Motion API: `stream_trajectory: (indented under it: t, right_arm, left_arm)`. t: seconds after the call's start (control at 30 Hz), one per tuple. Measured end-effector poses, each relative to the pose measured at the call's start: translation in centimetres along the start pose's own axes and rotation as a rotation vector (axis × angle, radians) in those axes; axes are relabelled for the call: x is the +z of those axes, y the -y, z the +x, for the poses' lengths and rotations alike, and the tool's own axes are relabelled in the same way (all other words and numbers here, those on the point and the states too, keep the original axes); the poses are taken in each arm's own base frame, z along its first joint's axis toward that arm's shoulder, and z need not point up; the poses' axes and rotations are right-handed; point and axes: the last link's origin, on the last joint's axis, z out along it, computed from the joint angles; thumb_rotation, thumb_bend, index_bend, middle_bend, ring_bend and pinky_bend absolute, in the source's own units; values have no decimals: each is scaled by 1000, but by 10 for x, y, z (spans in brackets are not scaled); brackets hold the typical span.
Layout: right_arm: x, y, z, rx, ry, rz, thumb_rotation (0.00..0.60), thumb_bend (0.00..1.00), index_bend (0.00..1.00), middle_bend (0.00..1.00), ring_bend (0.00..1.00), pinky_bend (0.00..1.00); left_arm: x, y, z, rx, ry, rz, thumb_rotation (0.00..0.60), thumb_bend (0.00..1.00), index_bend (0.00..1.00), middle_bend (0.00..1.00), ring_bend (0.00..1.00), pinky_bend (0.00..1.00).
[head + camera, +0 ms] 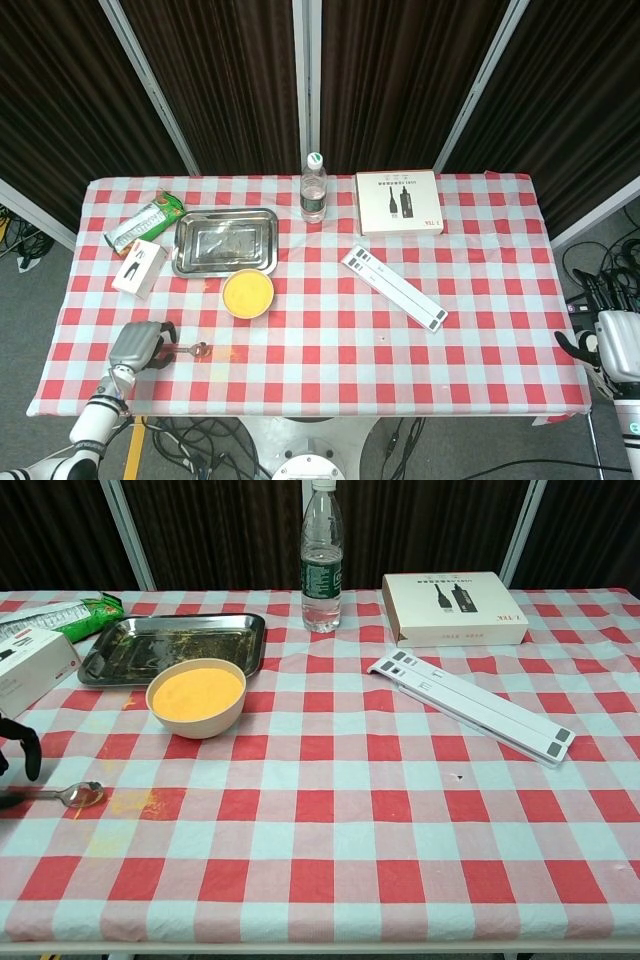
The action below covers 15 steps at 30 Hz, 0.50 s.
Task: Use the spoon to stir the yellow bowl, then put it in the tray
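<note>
A metal spoon (pixel 196 349) (pixel 80 795) lies flat on the checked cloth near the front left, its bowl pointing right beside a yellow powder smear. My left hand (pixel 135 344) sits over the handle end. In the chest view a dark finger (pixel 28 752) curves down just behind the handle, and the spoon still rests on the cloth. The yellow bowl (pixel 248 292) (pixel 196 695), full of orange-yellow powder, stands behind the spoon. The steel tray (pixel 226 241) (pixel 175 645) lies just beyond the bowl. My right hand (pixel 612 340) hangs off the table's right edge, fingers apart, holding nothing.
A small white box (pixel 139 268) and a green snack packet (pixel 145 222) lie left of the tray. A water bottle (pixel 314 188) stands at the back centre, beside a white cable box (pixel 399 202). A long white bar (pixel 394 287) lies diagonally right of centre.
</note>
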Motion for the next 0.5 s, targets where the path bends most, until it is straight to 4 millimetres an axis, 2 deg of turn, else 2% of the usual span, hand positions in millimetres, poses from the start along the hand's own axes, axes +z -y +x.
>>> stream_trajectory:
  t: [0.5]
  right_arm:
    - [-1,-1,0,-2,2,-7,600,131,78,125,0,101]
  left_arm:
    - [5,3,-5,-4,22,17,600,383,594,1000,988,1000]
